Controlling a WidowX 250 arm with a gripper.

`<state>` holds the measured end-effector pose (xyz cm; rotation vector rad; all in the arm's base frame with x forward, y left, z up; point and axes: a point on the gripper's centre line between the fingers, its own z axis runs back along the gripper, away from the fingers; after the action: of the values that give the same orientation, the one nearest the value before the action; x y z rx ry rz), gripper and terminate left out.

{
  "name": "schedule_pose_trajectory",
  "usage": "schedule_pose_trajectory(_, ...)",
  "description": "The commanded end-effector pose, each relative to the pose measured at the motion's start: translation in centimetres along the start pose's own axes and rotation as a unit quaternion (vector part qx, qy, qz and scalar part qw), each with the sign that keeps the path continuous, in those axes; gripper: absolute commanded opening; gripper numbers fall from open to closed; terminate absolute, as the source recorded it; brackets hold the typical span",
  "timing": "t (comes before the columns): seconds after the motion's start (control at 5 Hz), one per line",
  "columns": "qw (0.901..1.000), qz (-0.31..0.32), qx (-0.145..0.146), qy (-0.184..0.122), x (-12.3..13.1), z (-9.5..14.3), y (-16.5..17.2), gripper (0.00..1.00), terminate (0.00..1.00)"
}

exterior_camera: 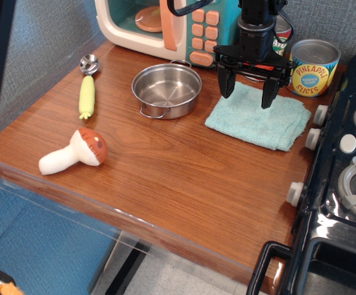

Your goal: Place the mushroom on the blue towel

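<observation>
Mushroom (73, 153) is lying on its side at the near left of the wooden table (184, 178), well apart from the blue towel (257, 120) over on the far right. Hand (249, 93) hangs right above the towel, fingers spread wide, holding nothing. I'd swing it across past the steel pot (166, 90), come down over the thick white stem and pinch gently since it looks plush and squishy. Cap is rounded, reddish-brown with darker brown spots. Towel's fluffy folded terry, so a low drop should land fine.
</observation>
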<state>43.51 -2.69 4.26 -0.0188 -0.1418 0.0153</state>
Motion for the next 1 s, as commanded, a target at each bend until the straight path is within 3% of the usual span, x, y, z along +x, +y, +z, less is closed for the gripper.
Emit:
schedule_pose_trajectory(0.0,1.0,0.0,0.0,0.0,0.0,0.0,0.0,1.0,0.0)
schedule_pose_trajectory(0.2,0.9997,-0.007,-0.004,-0.022,-0.6,1.8,0.0,1.0,0.0)
schedule_pose_trajectory(0.4,0.9966,-0.005,-0.017,-0.08,-2.9,6.1,0.6,1.0,0.0)
schedule_pose_trajectory(0.6,0.9943,-0.02,-0.014,-0.103,-6.4,9.4,1.7,1.0,0.0)
schedule_pose_trajectory(0.8,0.9957,-0.04,0.009,-0.083,-9.8,10.2,4.7,1.0,0.0)
